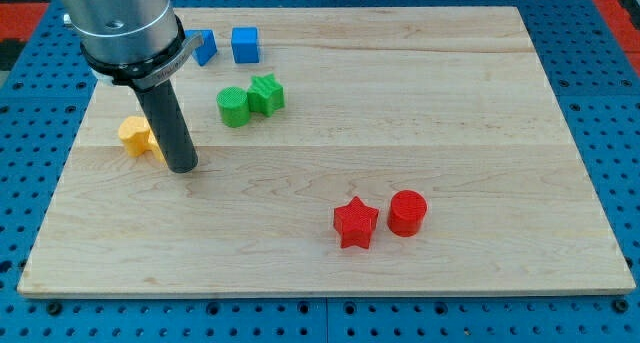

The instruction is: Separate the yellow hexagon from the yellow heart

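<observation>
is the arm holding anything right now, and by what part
Nothing is held: the arm ends in a plain rod. My tip rests on the wooden board, beside the yellow plastic blocks, which it partly hides.

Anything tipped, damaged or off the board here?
Nothing stands out. All blocks sit flat on the wooden board. My tip rests beside the yellow blocks at the view's left, partly hiding one, so its shape and contact can't be judged.

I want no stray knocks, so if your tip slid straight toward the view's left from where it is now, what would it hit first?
Probably the yellow blocks: my tip sits just at their right, seemingly touching. The rod hides part of them, so which shape comes first I cannot tell.
</observation>
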